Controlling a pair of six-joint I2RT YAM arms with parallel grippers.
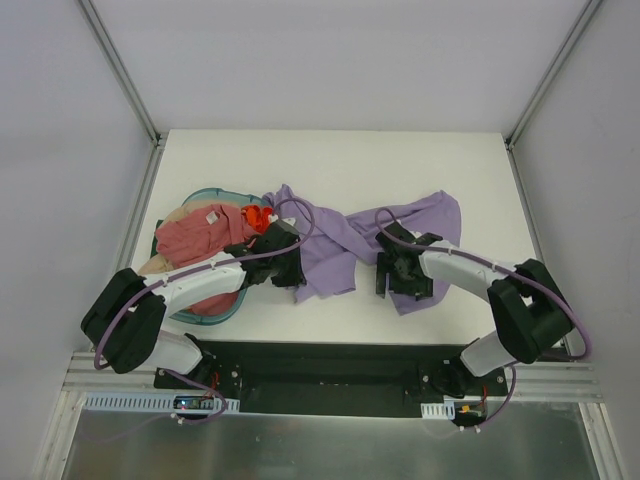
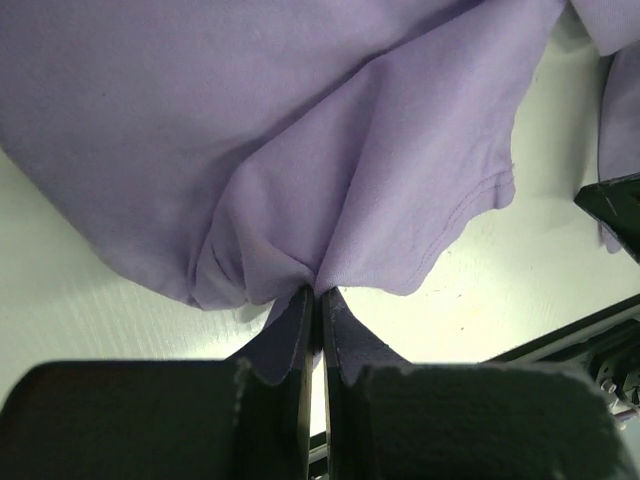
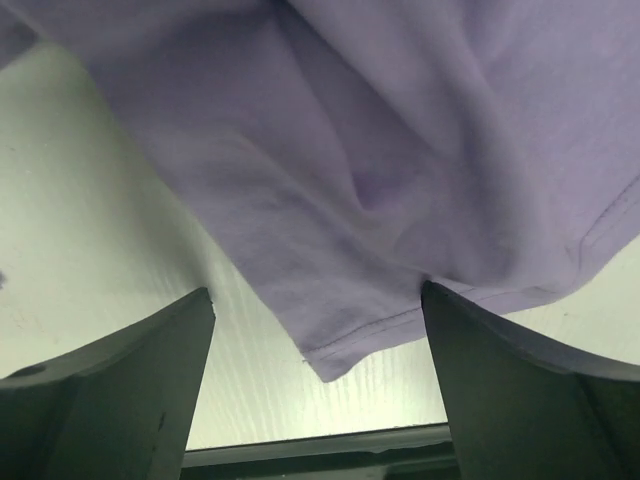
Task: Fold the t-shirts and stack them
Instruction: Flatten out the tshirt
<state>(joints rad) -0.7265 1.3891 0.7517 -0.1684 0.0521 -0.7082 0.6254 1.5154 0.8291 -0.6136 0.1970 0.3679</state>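
- Two grippers flank one lavender t-shirt [image 1: 335, 245], which lies crumpled on the white table [image 1: 330, 165].
- Left gripper [image 2: 318, 300]: jaws pressed together on a bunched fold of the lavender cloth, the rest fanning out ahead of its fingers.
- Right gripper [image 3: 318, 315]: jaws wide apart, with a hemmed corner of that shirt lying loose between them.
- Left of the left gripper, a pink-red t-shirt [image 1: 195, 240] and a tan t-shirt [image 1: 165, 262] are heaped in the teal basket [image 1: 215, 312].
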